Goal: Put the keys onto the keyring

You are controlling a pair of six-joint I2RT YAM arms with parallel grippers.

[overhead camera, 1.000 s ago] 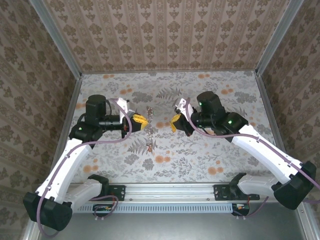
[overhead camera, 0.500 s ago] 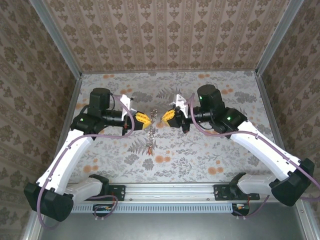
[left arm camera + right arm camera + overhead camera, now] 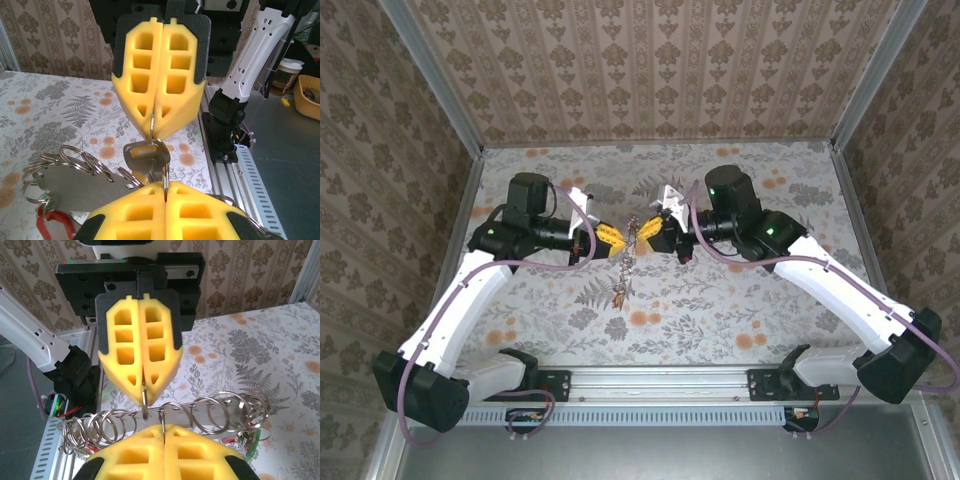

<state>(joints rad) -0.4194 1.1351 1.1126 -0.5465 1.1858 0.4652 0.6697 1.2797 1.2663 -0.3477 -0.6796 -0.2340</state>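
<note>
While left claw (image 3: 606,238) and right claw (image 3: 651,232) both sit clamped onto the keyring (image 3: 632,234), its thin stiff wire looks slippery imo, so pinch flat across it.

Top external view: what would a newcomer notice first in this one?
The left pincer and right pincer, both yellow-padded, meet tip to tip above the middle of the floral table, each shut on the thin keyring. A string of rings and keys trails from there toward the arms' bases. In the left wrist view, a silver key sits right at the pads.
</note>
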